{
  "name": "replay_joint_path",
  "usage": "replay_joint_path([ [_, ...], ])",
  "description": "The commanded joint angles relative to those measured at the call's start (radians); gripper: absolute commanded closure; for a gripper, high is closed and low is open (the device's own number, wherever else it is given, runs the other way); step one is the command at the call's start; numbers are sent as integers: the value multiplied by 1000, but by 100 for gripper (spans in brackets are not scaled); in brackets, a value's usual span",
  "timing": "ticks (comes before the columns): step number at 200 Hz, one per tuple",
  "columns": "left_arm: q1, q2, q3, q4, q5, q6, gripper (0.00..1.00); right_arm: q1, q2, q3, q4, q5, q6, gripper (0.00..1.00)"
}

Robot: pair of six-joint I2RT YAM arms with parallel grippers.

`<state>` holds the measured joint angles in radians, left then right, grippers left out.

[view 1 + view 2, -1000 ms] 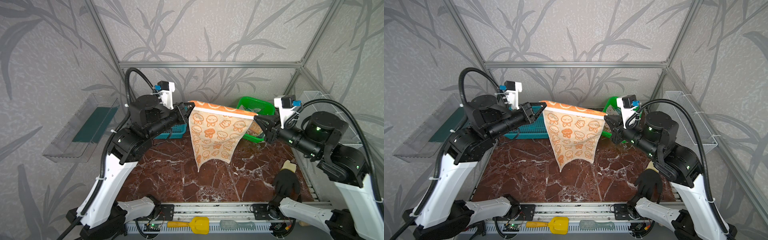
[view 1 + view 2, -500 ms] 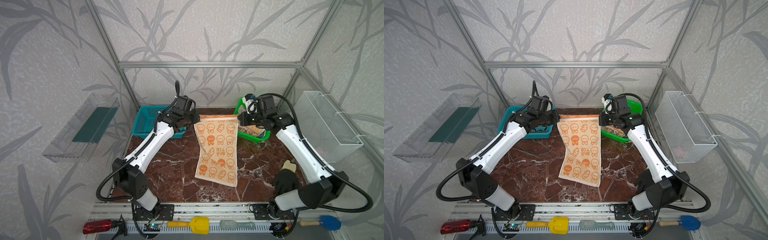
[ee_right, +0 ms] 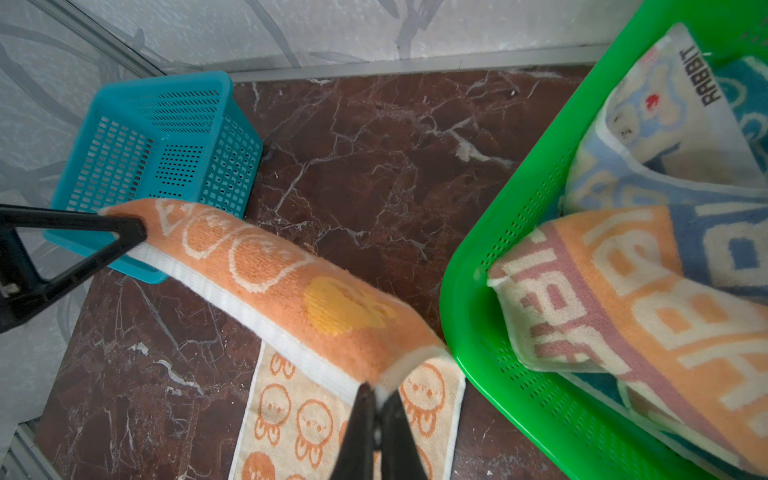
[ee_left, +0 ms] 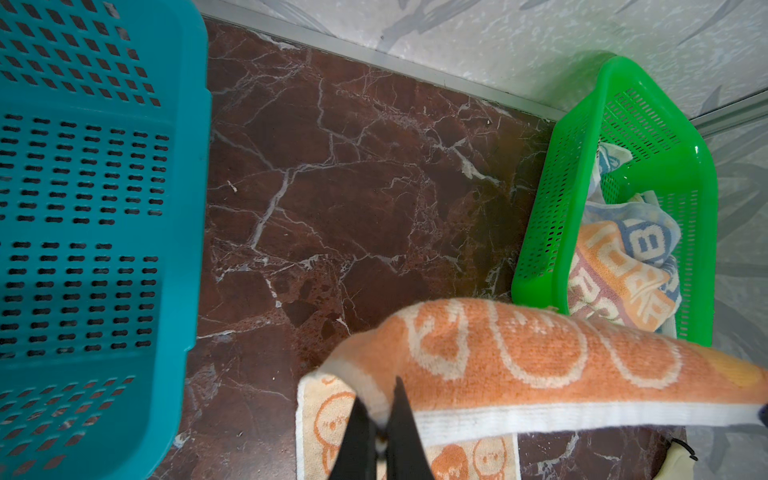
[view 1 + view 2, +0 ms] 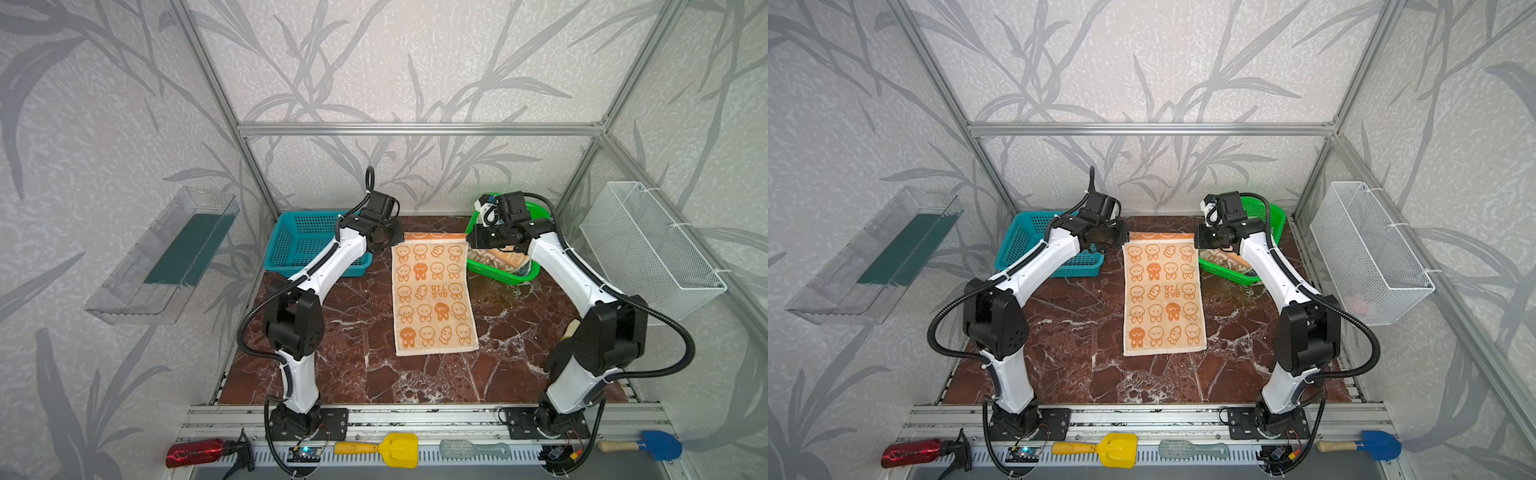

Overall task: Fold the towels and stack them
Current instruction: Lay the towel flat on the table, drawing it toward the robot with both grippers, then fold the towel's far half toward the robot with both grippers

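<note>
The orange towel (image 5: 432,295) (image 5: 1163,295) with bunny prints lies with only its near part on the marble table, long side running front to back. Its far edge is held well above the table and curls over. My left gripper (image 5: 392,241) (image 4: 380,419) is shut on the far left corner. My right gripper (image 5: 469,242) (image 3: 376,399) is shut on the far right corner, beside the green basket (image 5: 498,272). The striped towel (image 3: 623,291) (image 4: 619,270) lies crumpled in that basket, with a bit of teal-blue towel (image 3: 746,91) behind it.
An empty teal basket (image 5: 303,245) stands at the back left. A white wire basket (image 5: 648,245) hangs on the right wall and a clear tray (image 5: 166,257) on the left wall. A red bottle (image 5: 195,453), yellow shovel (image 5: 395,449), brush (image 5: 473,449) and blue shovel (image 5: 660,445) lie along the front rail.
The towel hung in the air between both grippers, near the camera. Both arms have gone down and back, and the towel's near part now lies on the table with its far corners still held up in the air.
</note>
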<state>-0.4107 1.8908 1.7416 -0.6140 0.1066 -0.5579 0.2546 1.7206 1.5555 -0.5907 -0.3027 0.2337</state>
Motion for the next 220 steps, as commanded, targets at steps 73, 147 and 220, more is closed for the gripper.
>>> replay_joint_path([
  [73,-145,-251,-468,33,18,-78,100,-2,-275,-575,131,-52,117,100],
  [147,-173,-221,-696,111,10,-145,100,81,-171,-742,270,-69,177,100],
  [220,-121,-37,-576,125,-18,-89,100,103,20,-665,356,-46,219,100],
])
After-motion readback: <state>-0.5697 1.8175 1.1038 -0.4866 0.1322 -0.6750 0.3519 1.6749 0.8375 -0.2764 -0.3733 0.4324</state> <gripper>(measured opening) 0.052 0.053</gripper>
